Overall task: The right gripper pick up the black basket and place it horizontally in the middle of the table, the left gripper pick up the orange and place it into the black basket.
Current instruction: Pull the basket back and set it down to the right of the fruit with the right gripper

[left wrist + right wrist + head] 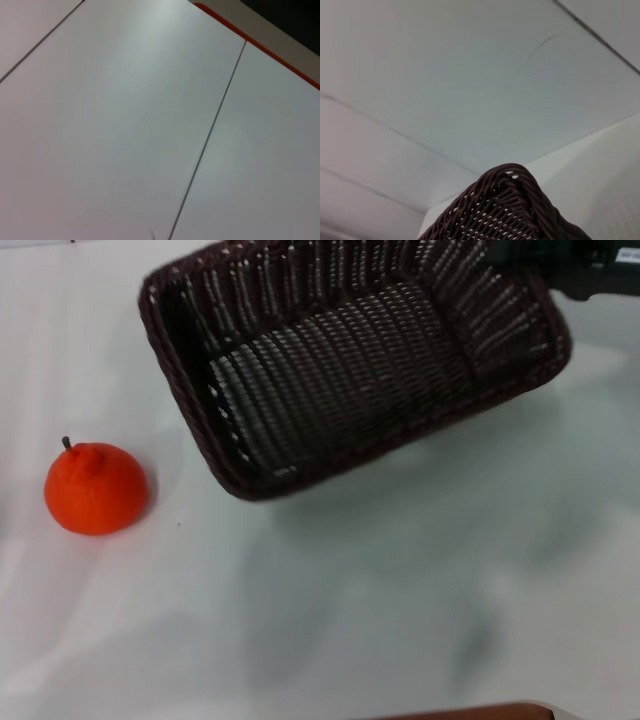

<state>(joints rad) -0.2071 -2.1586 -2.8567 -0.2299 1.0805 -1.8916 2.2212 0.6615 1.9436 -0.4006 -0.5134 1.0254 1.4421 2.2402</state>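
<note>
Our right gripper (pixel 560 265) holds the black basket (pixel 350 370) by its far corner, tilted above the table (pixel 400 620), so we can set it flat. The orange (pixel 96 488) waits at the left.

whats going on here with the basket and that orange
The right tool is at the far right corner of the black basket, which appears lifted and tilted above the white table; its fingers are hidden. The orange sits alone on the table to the basket's left, untouched. The left tool is nowhere in view, so putting the orange in hasn't begun.
</note>
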